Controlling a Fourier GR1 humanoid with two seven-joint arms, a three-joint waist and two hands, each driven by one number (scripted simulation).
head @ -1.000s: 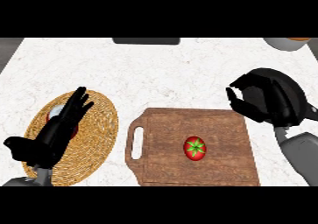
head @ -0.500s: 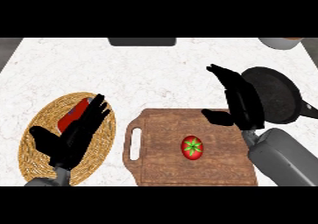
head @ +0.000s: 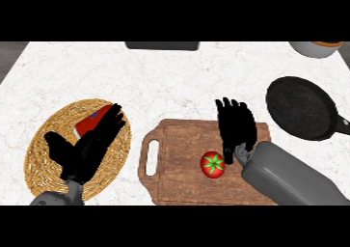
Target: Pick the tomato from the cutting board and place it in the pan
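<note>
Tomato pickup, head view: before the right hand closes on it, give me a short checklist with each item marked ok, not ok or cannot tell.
1. Tomato lies on the cutting board, unobstructed: ok.
2. Right hand open, fingers straight: ok.
3. Right hand centred over the tomato: not ok; it shows up and to the right of it, the tomato near its wrist.
4. Hand height above the board: cannot tell from this steep view.
5. Pan shows nothing inside, sits right of the board: ok.
6. Left hand out of the way, open over the woven mat and a red item: ok.
</note>
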